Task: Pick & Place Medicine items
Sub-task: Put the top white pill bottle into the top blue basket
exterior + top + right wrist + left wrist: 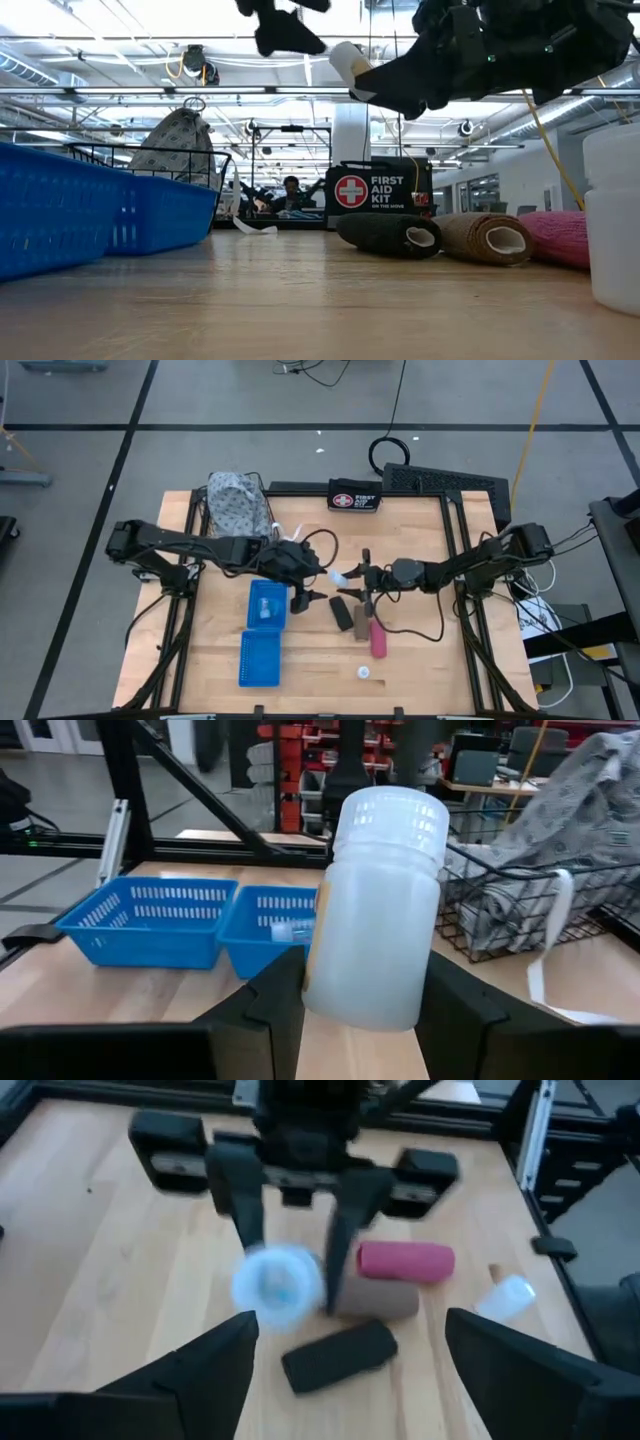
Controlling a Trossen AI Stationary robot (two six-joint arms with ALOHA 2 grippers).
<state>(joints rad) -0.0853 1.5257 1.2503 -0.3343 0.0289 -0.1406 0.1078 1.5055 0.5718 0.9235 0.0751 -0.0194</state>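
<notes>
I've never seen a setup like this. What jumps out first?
The right hand holds a white bottle up in mid-air at the table's middle, facing the open left hand. Below them lie black, brown and pink rolls, with two blue baskets toward the left.

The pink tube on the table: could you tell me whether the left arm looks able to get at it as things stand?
Probably not easily. The left gripper is open and free, but the right gripper, holding a white bottle, sits between it and the pink tube, with the black oblong and brown oblong alongside.
</notes>
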